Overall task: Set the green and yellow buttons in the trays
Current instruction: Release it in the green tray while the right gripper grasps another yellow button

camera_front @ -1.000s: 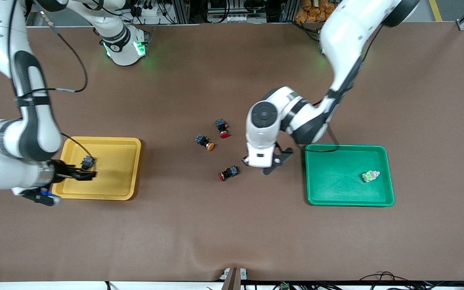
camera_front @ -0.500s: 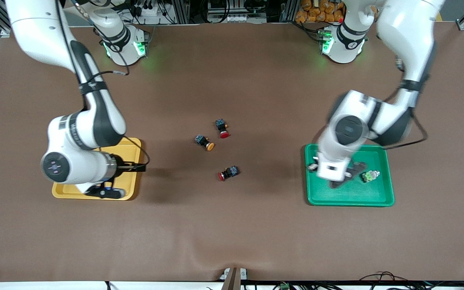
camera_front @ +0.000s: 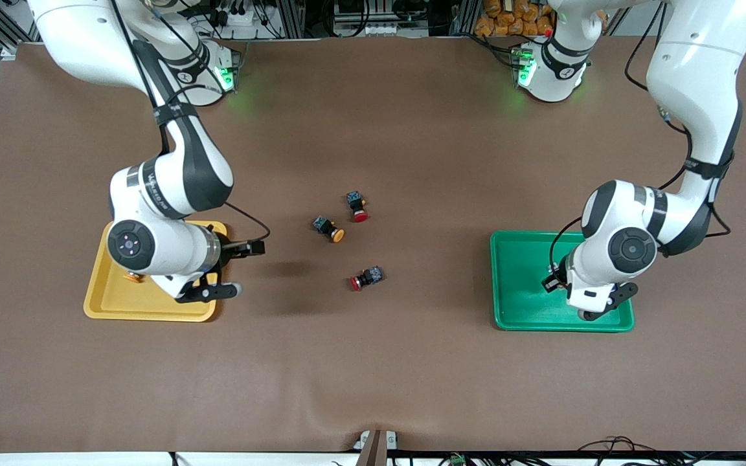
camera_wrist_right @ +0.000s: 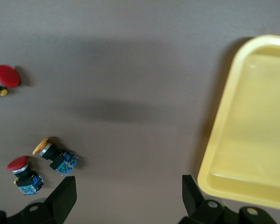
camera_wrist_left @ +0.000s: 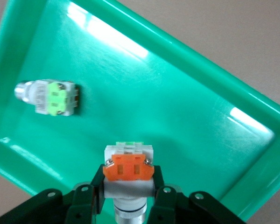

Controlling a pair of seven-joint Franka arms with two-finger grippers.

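red buttons (camera_front: pixel 361 215) flank yellow-cap btn (camera_front: pixel 329 229)

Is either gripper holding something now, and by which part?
The left gripper holds a grey button with an orange face by its body's sides, over the green tray. The right gripper is open and empty.

Even, bright overhead light. Brown matte bench (camera_front: pixel 373 362) shows soft dark shadows under both arms. Glossy green plastic tray (camera_wrist_left: pixel 186 93) carries white glare streaks w/ mild blur in left wrist view. Shallow yellow plastic tray (camera_wrist_right: pixel 252 140) looks washed out, soft-focus. Front view sharp.
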